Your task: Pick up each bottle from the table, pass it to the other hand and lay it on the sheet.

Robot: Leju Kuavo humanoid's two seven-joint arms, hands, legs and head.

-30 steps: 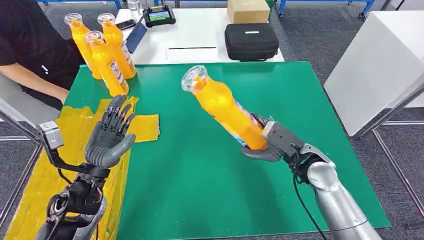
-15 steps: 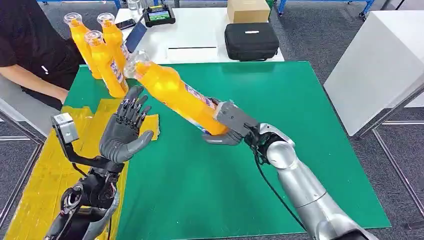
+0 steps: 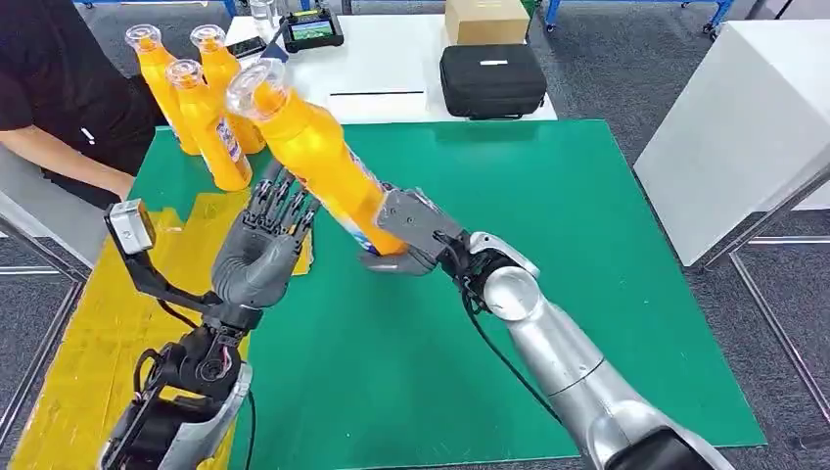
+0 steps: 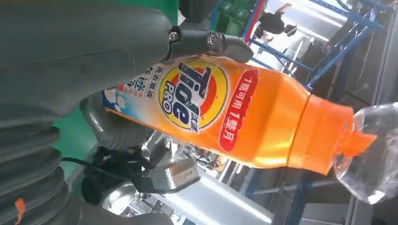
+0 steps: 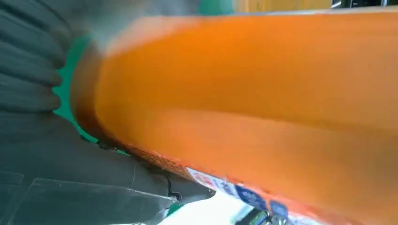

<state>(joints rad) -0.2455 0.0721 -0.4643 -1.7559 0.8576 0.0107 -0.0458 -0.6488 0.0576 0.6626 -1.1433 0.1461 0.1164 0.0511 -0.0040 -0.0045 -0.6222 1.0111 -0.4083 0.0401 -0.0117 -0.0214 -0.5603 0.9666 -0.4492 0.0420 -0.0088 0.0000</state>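
My right hand (image 3: 411,230) grips an orange detergent bottle (image 3: 313,152) by its base, tilted up and to the left with its clear cap highest. My left hand (image 3: 259,255) stands upright beside the bottle's middle, fingers spread and up against its side, not closed around it. In the left wrist view the labelled bottle (image 4: 225,112) is beyond the fingers of the left hand (image 4: 70,70), one fingertip (image 4: 206,42) on it. The right wrist view has the bottle (image 5: 258,93) held in the right hand (image 5: 56,164). The yellow sheet (image 3: 88,343) lies at the mat's left edge.
Three more orange bottles (image 3: 206,127) stand at the far left corner of the green mat (image 3: 587,245). A person in black (image 3: 49,98) sits at the left. A black case (image 3: 491,80), a cardboard box (image 3: 486,20) and a controller (image 3: 311,29) lie on the white table behind.
My right arm has swung the bottle left and upward, over to my left hand. My left hand has risen and moved right until its fingers meet the bottle.
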